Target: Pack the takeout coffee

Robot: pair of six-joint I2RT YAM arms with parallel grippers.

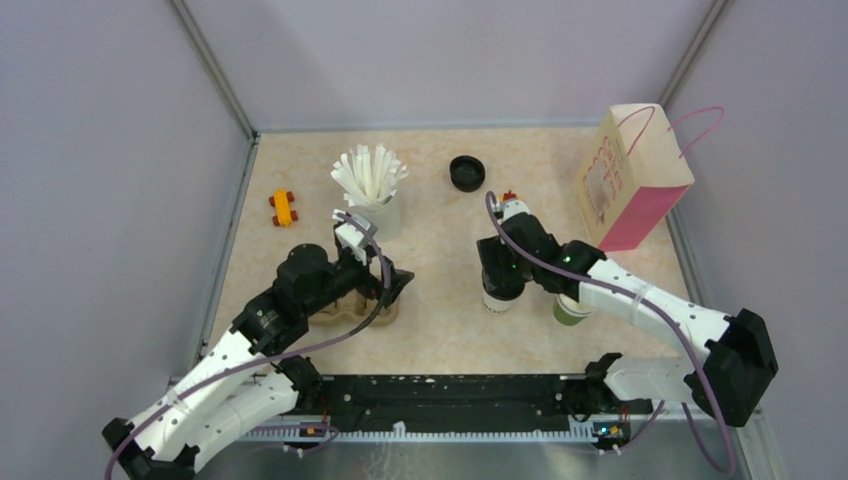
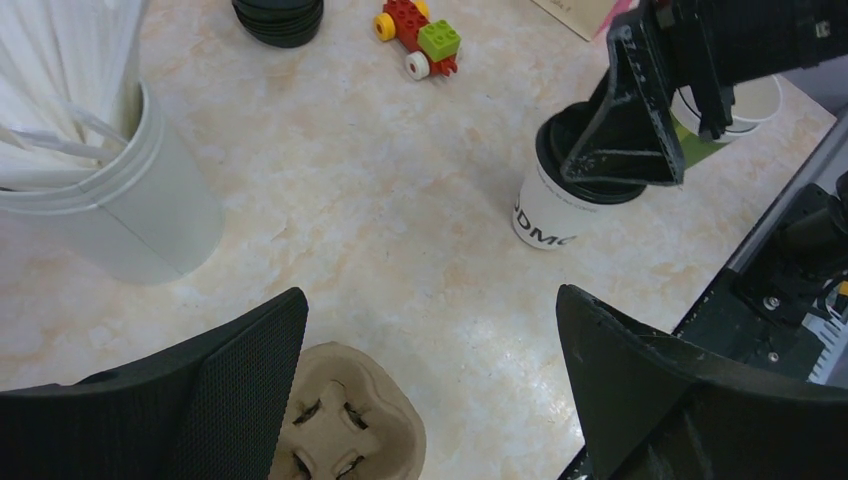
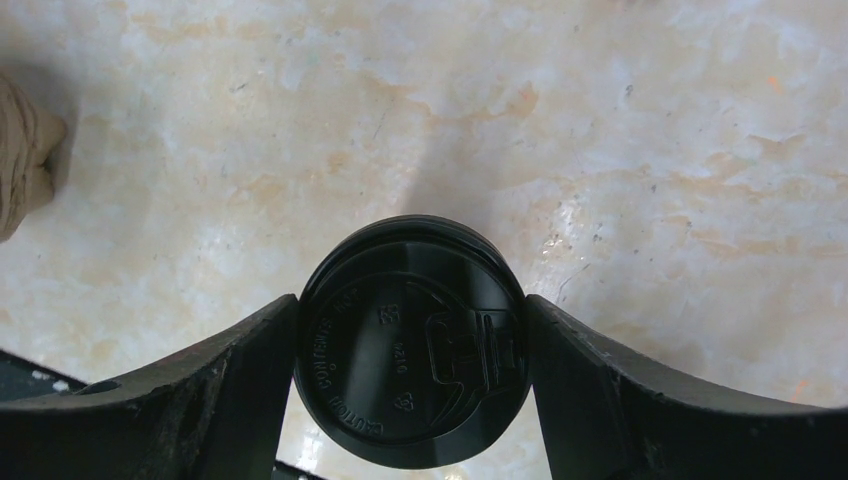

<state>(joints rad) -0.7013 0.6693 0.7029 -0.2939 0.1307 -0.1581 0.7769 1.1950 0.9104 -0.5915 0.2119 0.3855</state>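
Note:
The takeout coffee (image 1: 497, 297) is a white-sided paper cup with a black lid (image 3: 412, 345), standing on the table right of centre. It also shows in the left wrist view (image 2: 556, 212). My right gripper (image 3: 412, 352) reaches down over it, and its two fingers press on opposite sides of the lid rim. My left gripper (image 2: 430, 370) is open and empty, hovering high over a brown pulp cup carrier (image 2: 345, 425) that lies at the table's left front (image 1: 345, 306). The cup's base seems to rest on the table.
A green-sided cup (image 1: 572, 311) stands just right of the coffee. A white cup of straws (image 1: 376, 198) is behind the left gripper. A stack of black lids (image 1: 466, 173), a brick toy car (image 2: 420, 35), an orange toy (image 1: 284, 208) and a tan-and-pink paper bag (image 1: 630, 180) sit further back.

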